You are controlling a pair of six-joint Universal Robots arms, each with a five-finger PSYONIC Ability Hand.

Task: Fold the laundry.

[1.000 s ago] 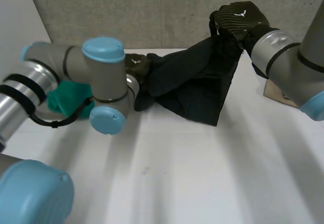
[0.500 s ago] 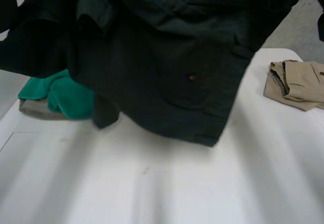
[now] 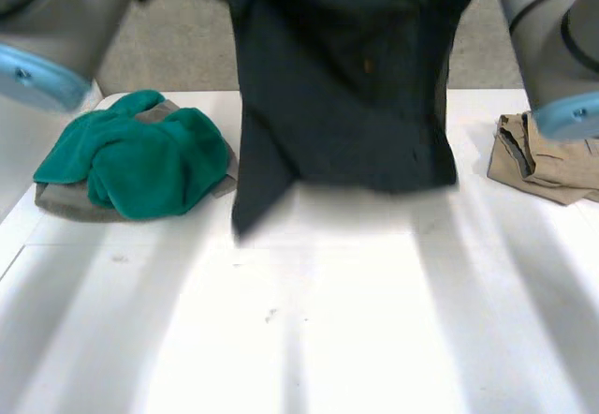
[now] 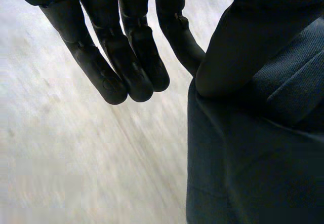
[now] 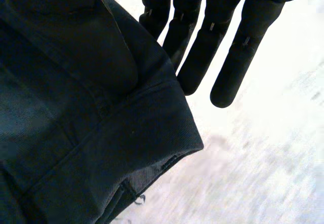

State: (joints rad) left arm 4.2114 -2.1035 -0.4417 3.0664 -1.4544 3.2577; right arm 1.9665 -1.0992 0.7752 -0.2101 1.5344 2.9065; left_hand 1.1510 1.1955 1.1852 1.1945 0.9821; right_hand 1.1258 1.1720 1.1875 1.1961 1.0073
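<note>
Dark trousers [image 3: 346, 86] hang at upper centre; left hand [image 4: 121, 57] and right hand [image 5: 228, 46] pinch them between thumb and straight fingers [image 5: 195, 57].

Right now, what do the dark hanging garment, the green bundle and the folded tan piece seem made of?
The dark hanging cloth garment: likely woven cotton twill, matte; fine weave and stitched seams show in the wrist views.
The green fluffy bundle: probably fleece, fuzzy, with soft rounded folds.
The folded tan garment: seemingly smooth matte cotton, with crisp flat folds.
</note>
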